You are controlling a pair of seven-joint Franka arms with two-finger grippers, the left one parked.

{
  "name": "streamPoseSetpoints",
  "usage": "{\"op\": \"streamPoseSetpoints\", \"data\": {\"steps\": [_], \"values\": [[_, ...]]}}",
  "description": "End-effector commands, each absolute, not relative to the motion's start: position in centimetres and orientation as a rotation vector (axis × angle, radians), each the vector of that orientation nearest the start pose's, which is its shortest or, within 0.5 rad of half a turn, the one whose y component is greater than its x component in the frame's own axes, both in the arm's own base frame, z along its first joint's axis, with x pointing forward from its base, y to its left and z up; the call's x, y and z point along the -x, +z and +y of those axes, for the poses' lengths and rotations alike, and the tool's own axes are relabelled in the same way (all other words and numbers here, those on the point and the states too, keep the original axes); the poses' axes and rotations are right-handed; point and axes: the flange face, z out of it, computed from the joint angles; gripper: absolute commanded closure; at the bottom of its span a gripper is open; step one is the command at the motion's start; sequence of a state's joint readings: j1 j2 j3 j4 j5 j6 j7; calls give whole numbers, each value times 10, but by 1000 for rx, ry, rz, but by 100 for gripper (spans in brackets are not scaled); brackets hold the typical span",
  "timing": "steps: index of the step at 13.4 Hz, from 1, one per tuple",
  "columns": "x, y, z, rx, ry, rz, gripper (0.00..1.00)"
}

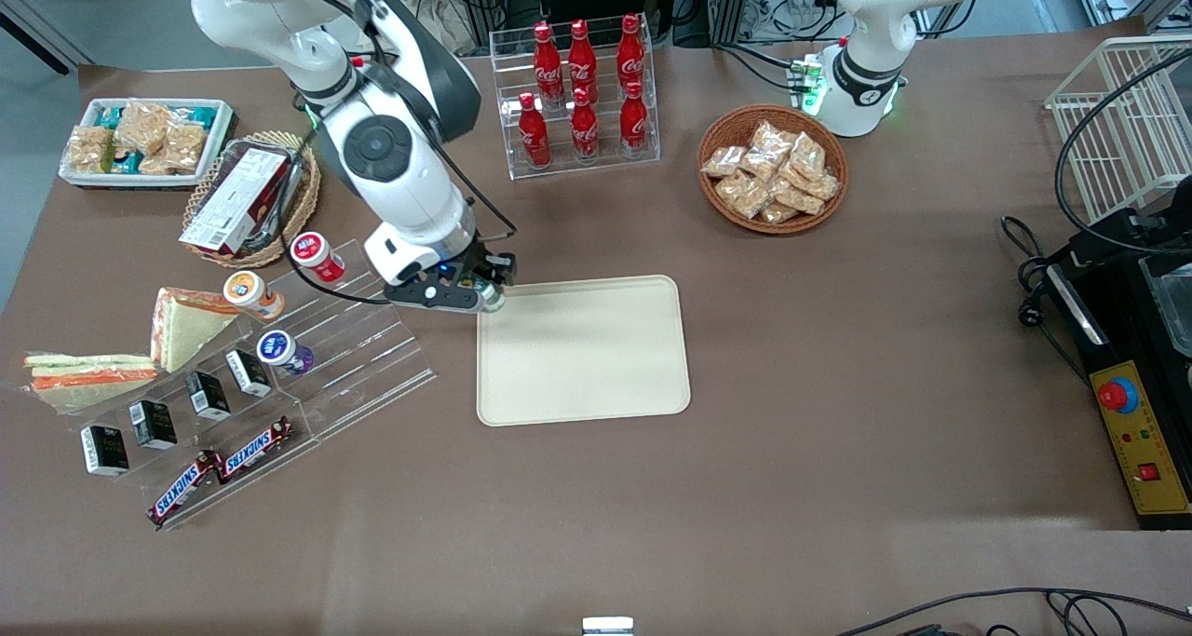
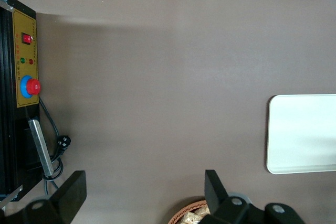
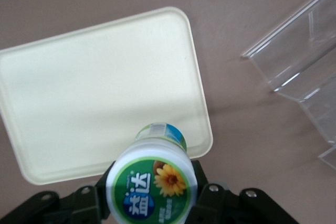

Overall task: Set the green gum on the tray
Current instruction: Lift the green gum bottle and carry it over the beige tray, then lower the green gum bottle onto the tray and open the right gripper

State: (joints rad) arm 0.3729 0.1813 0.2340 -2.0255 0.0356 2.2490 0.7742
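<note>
My right gripper [image 1: 486, 296] is shut on the green gum [image 3: 152, 186], a small white bottle with a round green lid bearing a yellow flower and white letters. In the front view the gum [image 1: 491, 301] is mostly hidden by the gripper. It hangs above the corner of the cream tray [image 1: 596, 357] that lies nearest the clear stepped rack. The wrist view shows the tray [image 3: 94, 82] below the bottle, bare. Its edge also shows in the left wrist view [image 2: 294, 135].
A clear stepped rack [image 1: 363, 357] beside the tray holds red-lidded [image 1: 317, 256], orange-lidded [image 1: 250, 293] and blue-lidded [image 1: 283, 351] bottles, small black boxes and Snickers bars [image 1: 223, 468]. Cola bottles in a clear stand [image 1: 582, 91] and a snack basket [image 1: 773, 170] stand farther from the camera.
</note>
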Motion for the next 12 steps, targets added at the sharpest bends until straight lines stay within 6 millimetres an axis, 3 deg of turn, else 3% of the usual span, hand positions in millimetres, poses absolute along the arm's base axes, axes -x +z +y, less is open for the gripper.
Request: {"op": "streamPoseSetpoints", "data": {"steps": [1, 4, 10, 12], "values": [[-468, 312, 337, 3020, -4, 342, 74], [-454, 264, 344, 2996, -15, 342, 74], [-452, 223, 342, 3001, -3, 356, 71], [-453, 224, 342, 3000, -5, 372, 0]]}}
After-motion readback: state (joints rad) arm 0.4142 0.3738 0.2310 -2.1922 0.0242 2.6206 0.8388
